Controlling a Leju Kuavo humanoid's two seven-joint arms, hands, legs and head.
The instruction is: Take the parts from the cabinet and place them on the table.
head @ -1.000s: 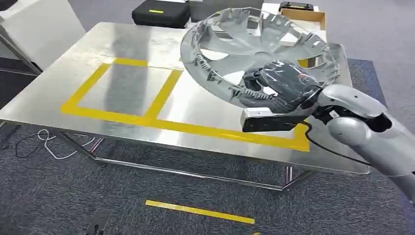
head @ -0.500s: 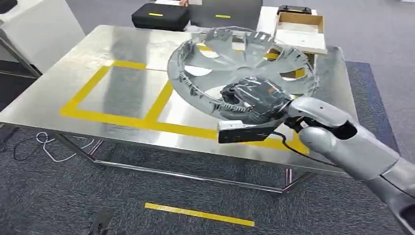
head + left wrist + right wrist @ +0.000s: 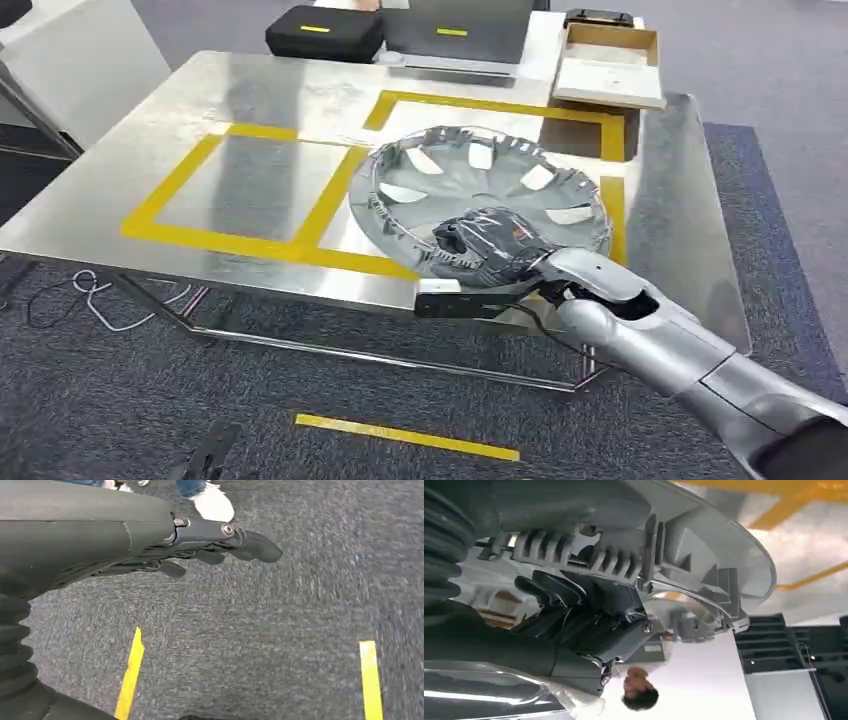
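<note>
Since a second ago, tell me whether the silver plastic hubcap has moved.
Yes. The silver plastic hubcap, gripped by the right robot hand, has come down and toward the robot, from over the steel table's far edge into the right yellow-taped square.

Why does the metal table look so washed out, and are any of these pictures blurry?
Head view: the steel table mirrors the ceiling light, so pale glare patches and a dark streak cross it; the wheel cover in the right hand is sharp. Left wrist view: the carpet is smeared by motion blur toward the edges. Right wrist view: the close wheel cover rim is sharp, with bright glare on the table behind.
</note>
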